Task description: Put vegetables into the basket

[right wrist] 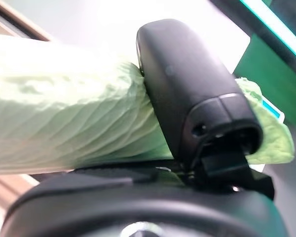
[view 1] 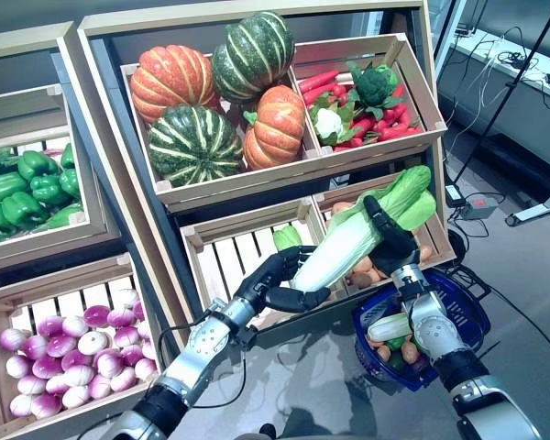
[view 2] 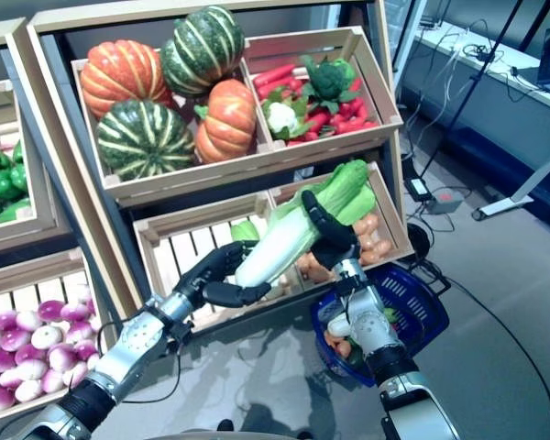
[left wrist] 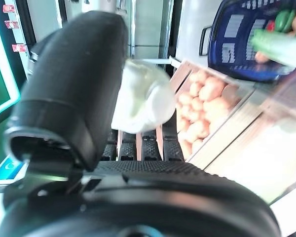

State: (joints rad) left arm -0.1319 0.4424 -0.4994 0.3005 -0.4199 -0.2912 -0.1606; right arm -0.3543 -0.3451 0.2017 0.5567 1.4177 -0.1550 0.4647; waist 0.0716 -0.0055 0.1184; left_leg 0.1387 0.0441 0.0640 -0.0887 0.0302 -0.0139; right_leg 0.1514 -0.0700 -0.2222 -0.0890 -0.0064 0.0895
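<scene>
A long napa cabbage [view 1: 353,236] with a white stalk and green leaves is held in the air in front of the stand's lower crates. My left hand [view 1: 277,284] is curled round its white stalk end [left wrist: 140,101]. My right hand [view 1: 391,240] is curled round its leafy middle [right wrist: 69,131]. The blue plastic basket [view 1: 467,316] stands on the floor below my right arm. It holds another pale green cabbage [view 1: 390,326] and small orange and green vegetables.
The wooden vegetable stand [view 1: 257,183] with filled crates stands right behind the cabbage. A second stand [view 1: 37,247] is at the left. A desk leg [view 1: 536,213] and cables are on the floor at the far right.
</scene>
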